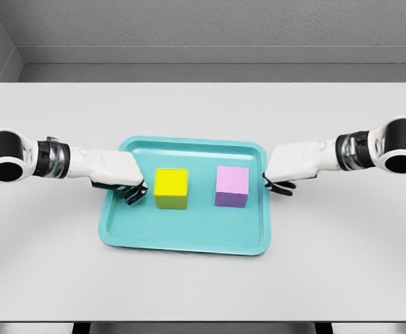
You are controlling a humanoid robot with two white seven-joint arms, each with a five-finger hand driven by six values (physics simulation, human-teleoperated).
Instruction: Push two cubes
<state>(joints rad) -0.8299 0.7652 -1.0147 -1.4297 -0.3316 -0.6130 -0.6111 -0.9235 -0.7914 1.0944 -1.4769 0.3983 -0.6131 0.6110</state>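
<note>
Flanking the teal tray (189,240), both hands sit low to shove inward: left hand (122,175), fingers curled and holding nothing, just left of the yellow cube (171,188); right hand (286,169), likewise curled, at the tray's right rim, apart from the purple cube (232,186).

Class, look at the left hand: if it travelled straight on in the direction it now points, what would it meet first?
Most likely the yellow cube. The left hand points rightward over the teal tray, with the cube just beyond its fingertips; depth is hard to judge from one view.
</note>
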